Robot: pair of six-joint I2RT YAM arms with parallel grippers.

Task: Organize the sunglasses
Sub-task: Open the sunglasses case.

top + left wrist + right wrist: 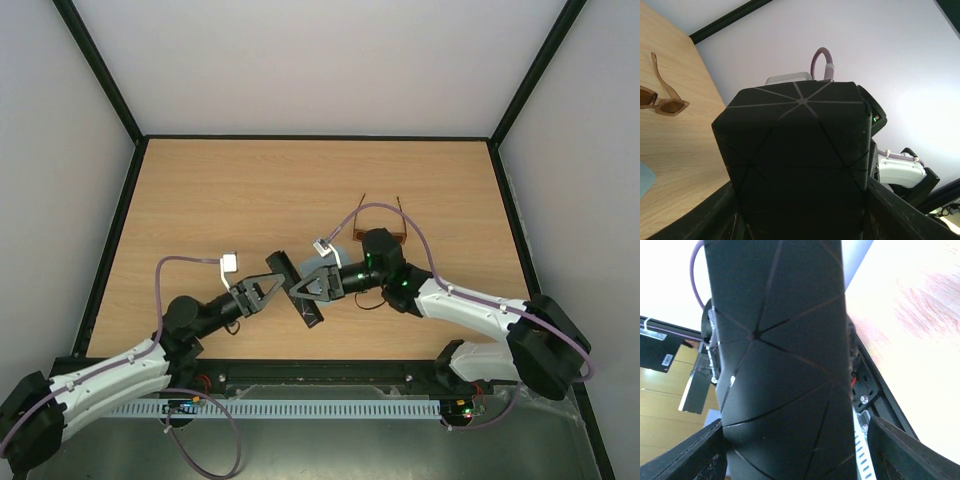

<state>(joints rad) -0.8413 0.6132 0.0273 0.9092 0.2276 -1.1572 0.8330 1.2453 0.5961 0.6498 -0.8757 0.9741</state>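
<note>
The sunglasses [384,232], brown with amber lenses, lie on the table behind my right arm, partly hidden by it. They also show in the left wrist view [664,103]. A black oblong case [306,312] with fold lines is held tilted between both grippers. My left gripper [272,289] is shut on the case [800,150], with fingers tight on both sides. My right gripper [309,287] stands around the case [785,365] from the other side. One finger [695,452] is against it and a gap shows at the other finger [912,452].
A light blue cloth [318,264] lies under the right gripper and shows as a corner in the left wrist view [644,181]. Black frame rails [120,230] border the wooden table [240,190]. White walls surround it.
</note>
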